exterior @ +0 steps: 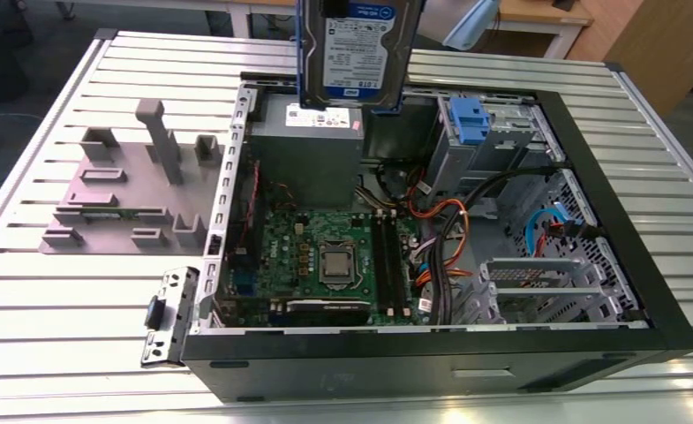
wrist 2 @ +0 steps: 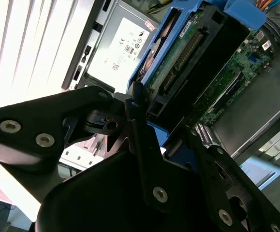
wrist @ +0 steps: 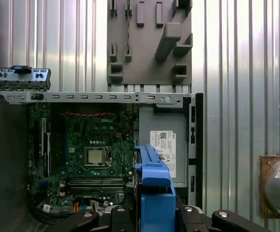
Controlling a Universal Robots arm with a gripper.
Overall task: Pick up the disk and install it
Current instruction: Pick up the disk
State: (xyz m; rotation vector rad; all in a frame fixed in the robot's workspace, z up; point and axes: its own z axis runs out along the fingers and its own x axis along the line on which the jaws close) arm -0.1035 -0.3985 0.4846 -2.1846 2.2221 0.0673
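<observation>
One drive in the air and nothing bolted down yet. My gripper [wrist 2: 165, 118] is closed hard on the disk [exterior: 356, 53], with the fingers [wrist 2: 142, 140] pinching its blue bracket [wrist: 154, 186] from both sides. I'd say grabbing the plastic frame makes sense, since it keeps metal off the label and off the bare circuit board on the back.

In the exterior view the disk hangs upright, label facing that camera. It's above the far edge of the open computer case [exterior: 628, 291] and touches nothing. It sits roughly over the grey power supply box [exterior: 305, 150], which also shows in the first wrist view just beside the bracket. My guess is the height is deliberate, because up here the drive clears the case wall and all that cabling.

The drive cage [exterior: 505, 132] with the small blue latch [exterior: 470, 119] is lower down, toward the exterior view's right of the disk. It's near but clearly apart, so the install part isn't done. The motherboard [exterior: 322, 256] lies flat on the case floor below.

Over on the slatted table [exterior: 40, 353], the grey fixture [exterior: 123, 194] stands beside the case, well apart from the disk.
</observation>
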